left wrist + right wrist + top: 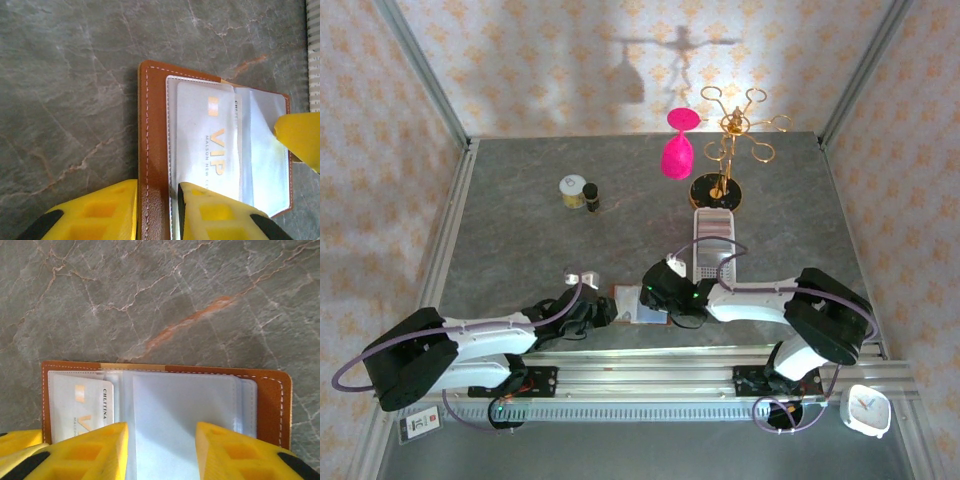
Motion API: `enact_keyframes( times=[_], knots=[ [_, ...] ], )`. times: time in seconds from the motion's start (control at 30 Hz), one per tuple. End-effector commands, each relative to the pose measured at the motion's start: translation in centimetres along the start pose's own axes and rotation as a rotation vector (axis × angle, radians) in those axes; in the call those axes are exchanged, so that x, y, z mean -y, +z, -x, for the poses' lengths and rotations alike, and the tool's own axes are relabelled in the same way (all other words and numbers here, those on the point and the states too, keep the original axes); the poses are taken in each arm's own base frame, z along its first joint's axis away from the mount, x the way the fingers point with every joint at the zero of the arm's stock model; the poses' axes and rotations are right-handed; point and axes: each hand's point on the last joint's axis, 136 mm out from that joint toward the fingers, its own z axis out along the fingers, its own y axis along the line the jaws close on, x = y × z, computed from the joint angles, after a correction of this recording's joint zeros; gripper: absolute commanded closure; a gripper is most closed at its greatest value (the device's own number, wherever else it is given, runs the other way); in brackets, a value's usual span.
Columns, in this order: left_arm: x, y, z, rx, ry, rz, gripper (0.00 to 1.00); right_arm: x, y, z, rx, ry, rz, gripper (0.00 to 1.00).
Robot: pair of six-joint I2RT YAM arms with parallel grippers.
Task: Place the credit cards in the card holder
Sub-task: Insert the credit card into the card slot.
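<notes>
Leather wallet (154, 125) looked pinned open: left gripper (157, 195) astride its edge (clamped? couldn't tell), right gripper (161, 435) spread over the sleeves (175, 410).

The left arm (480, 335) and right arm (750, 298) share one build: white tubular link shells between bulky black joint housings. A purple cable (715, 241) loops outside each arm. The left pincer (157, 192) and right pincer (161, 432) carry yellow moulded fingers (95, 210) with square recessed pockets and black base inserts.

Bright, even light — soft shadows
</notes>
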Motion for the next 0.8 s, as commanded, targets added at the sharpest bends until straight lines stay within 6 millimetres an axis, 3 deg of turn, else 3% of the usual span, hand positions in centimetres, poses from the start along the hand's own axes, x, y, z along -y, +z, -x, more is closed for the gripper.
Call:
enact_keyframes(
  times=[0.0, 0.3, 0.77],
  knots=[
    [-0.4, 0.0, -2.4, -0.095, -0.005, -0.01, 0.73, -0.1, -1.0, 1.1, 0.048, -0.023, -0.027, 0.6],
    [-0.2, 0.0, -2.2, -0.09, -0.002, -0.008, 0.73, 0.5, -1.4, 1.5, 0.065, -0.047, -0.071, 0.6],
    [-0.5, 0.0, -2.1, -0.086, 0.005, 0.005, 0.73, 1.4, 0.1, 0.2, 0.017, -0.081, -0.114, 0.6]
  ],
)
